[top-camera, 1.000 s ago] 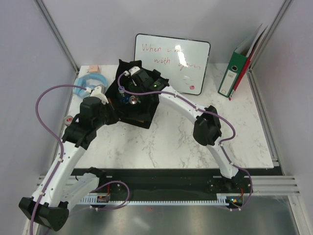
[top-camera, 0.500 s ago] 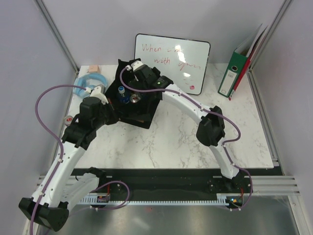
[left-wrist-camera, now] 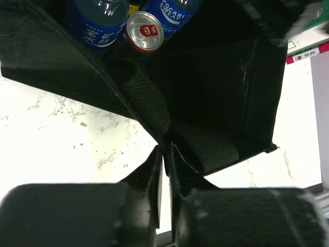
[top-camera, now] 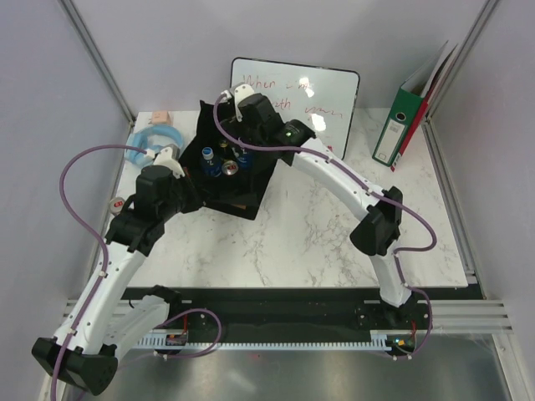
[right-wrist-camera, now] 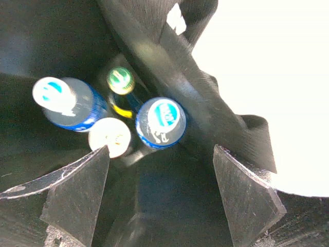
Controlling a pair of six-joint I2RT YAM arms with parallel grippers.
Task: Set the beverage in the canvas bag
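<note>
The placing step looks all but done, judging from how things lie. The right pincer (right-wrist-camera: 160,149) hangs spread wide and empty over the open mouth of the canvas bag (top-camera: 238,200), and the drinks stand upright inside it. A blue-capped bottle (right-wrist-camera: 160,122) sits right below the gap between the fingers, with a can (right-wrist-camera: 109,137), a green-capped bottle (right-wrist-camera: 121,81) and a white-capped bottle (right-wrist-camera: 60,100) crowded beside it. The bag stands on the bench (top-camera: 334,242), toward its back left. The left pincer (left-wrist-camera: 165,154) is clenched on the fabric at the bag's near rim, apparently holding the mouth open. The next move likely calls for lifting the right arm straight up, clear of rim and handles. The left grip can then loosen gently, so the bag is not tugged over.
</note>
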